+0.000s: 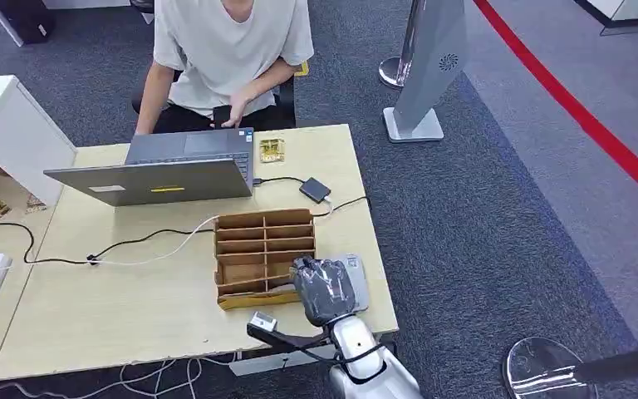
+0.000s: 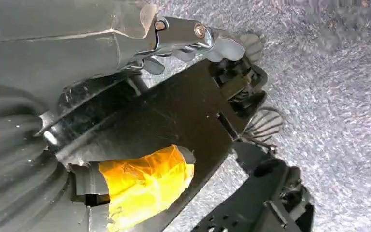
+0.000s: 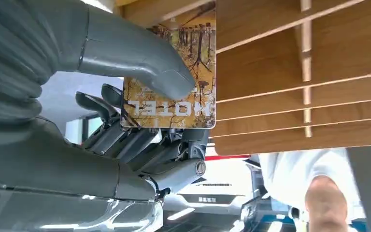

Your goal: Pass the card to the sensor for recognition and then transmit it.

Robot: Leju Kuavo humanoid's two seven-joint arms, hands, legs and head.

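Right hand pinches the hotel card by one end beside the wooden rack, face free for the sensor; left hand's state: open and empty.

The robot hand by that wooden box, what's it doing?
The right robot hand is pinching a hotel card between its thumb and fingers, right at the wooden slotted card rack on the table. A flat grey sensor pad lies next to the rack, partly under the hand. Across the table a person sits behind a laptop. The left robot hand hangs down over the carpet, holding nothing.
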